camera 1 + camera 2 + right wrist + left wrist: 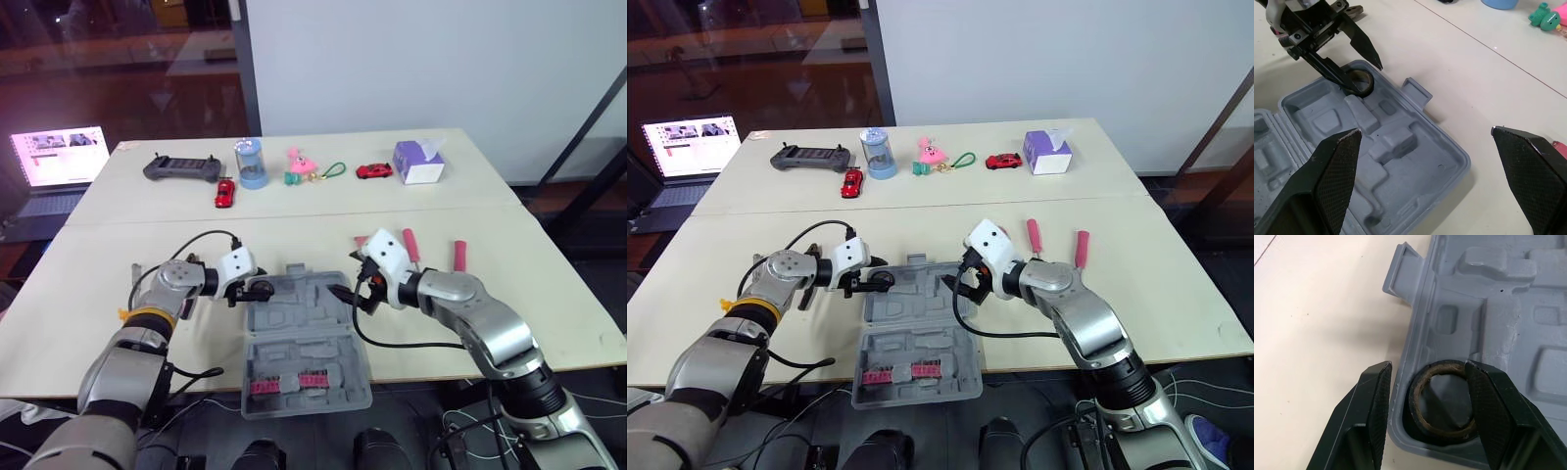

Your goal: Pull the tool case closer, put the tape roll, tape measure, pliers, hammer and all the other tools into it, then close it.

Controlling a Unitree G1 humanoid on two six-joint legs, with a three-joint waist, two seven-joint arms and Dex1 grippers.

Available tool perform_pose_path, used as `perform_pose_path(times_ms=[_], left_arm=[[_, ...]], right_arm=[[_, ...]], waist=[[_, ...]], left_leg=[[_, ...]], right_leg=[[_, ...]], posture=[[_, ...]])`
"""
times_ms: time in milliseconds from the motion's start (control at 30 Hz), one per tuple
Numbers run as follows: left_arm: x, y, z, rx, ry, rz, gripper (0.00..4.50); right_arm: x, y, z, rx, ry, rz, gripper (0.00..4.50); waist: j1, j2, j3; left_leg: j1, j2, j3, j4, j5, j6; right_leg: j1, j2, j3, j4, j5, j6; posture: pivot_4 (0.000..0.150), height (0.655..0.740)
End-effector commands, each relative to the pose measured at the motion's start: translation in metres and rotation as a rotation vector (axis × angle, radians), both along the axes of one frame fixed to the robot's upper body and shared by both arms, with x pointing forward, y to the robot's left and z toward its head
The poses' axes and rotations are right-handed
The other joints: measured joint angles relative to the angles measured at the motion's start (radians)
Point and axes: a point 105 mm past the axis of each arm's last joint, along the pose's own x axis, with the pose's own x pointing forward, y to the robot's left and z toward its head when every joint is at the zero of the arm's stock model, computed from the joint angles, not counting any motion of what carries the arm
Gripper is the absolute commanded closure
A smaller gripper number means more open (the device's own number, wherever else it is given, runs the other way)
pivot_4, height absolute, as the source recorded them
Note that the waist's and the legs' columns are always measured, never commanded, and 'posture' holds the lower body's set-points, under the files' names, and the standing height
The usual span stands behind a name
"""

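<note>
Grey plastic tool case (306,338) lies open on the tabletop (558,304). The tape roll (1416,412) sits in the case's far left corner recess. The left gripper (258,288) has its jaws apart, straddling the roll and the case wall. The right gripper (346,294) hangs over the case's far right edge, jaws spread wide.

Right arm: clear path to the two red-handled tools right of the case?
Probably yes. The red-handled tools lie on bare table close beside that arm, with nothing on or around them. The right gripper is open and empty, so a short swing outward should do.
</note>
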Motion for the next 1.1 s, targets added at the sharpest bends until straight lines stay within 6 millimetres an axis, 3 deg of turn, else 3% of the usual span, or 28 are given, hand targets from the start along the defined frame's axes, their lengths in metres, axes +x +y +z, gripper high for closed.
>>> perform_pose_path(times_ms=[33, 100, 200, 367, 867, 933, 1100], left_arm=[[-0.01, 0.009, -0.022, 0.067, 0.062, 0.007, 2.0], [-0.008, 0.006, -0.018, 0.01, 0.08, 0.029, 2.0], [0.0, 0.001, 0.008, -0.129, 0.113, 0.036, 2.0], [0.004, 0.005, 0.03, -0.199, 0.152, 0.027, 2.0], [-0.002, 0.01, 0.022, -0.186, 0.176, 0.032, 2.0], [0.0, 0.011, 0.022, -0.193, 0.17, 0.05, 2.44], [0.0, 0.012, 0.022, -0.186, 0.167, 0.054, 2.44]], right_arm=[[-0.002, 0.002, 0.016, 0.027, -0.059, 0.008, 0.0], [-0.002, 0.002, 0.016, 0.027, -0.06, 0.01, 0.0], [-0.002, 0.002, 0.016, 0.028, -0.06, 0.011, 0.0], [-0.002, 0.003, 0.015, 0.028, -0.061, 0.016, 0.0], [-0.003, 0.004, 0.015, 0.022, -0.059, 0.024, 0.0], [-0.003, 0.004, 0.015, 0.022, -0.058, 0.024, 0.0], [-0.003, 0.004, 0.014, 0.022, -0.056, 0.025, 0.0]], waist=[[0.0, 0.0, 0.0], [0.0, 0.0, 0.0], [-0.001, 0.0, 0.0], [-0.003, 0.0, 0.0], [-0.003, 0.0, 0.0], [-0.003, 0.0, 0.0], [-0.003, 0.0, 0.0]], left_leg=[[0.0, 0.0, 0.0, 0.0, 0.0, 0.0], [0.0, 0.0, 0.0, 0.0, 0.0, 0.0], [0.0, 0.0, 0.0, 0.0, 0.0, 0.0], [-0.001, 0.0, 0.0, 0.0, 0.0, 0.0], [-0.001, 0.0, 0.0, 0.0, 0.0, 0.0], [-0.001, 0.0, 0.0, 0.0, 0.0, 0.0], [-0.001, 0.0, 0.0, 0.0, 0.0, 0.0]], right_leg=[[0.0, 0.0, 0.0, 0.0, 0.0, 0.0], [0.0, 0.0, 0.0, 0.0, 0.0, 0.0], [0.0, 0.0, 0.0, 0.0, 0.0, 0.0], [-0.001, 0.0, 0.0, 0.0, 0.0, 0.0], [-0.001, 0.0, 0.0, 0.0, 0.0, 0.0], [-0.001, 0.0, 0.0, 0.0, 0.0, 0.0], [-0.001, 0.0, 0.0, 0.0, 0.0, 0.0]], posture=[[0.15, 0.74], [0.15, 0.74], [0.15, 0.74], [0.15, 0.74], [0.15, 0.74], [0.15, 0.74], [0.15, 0.74]])
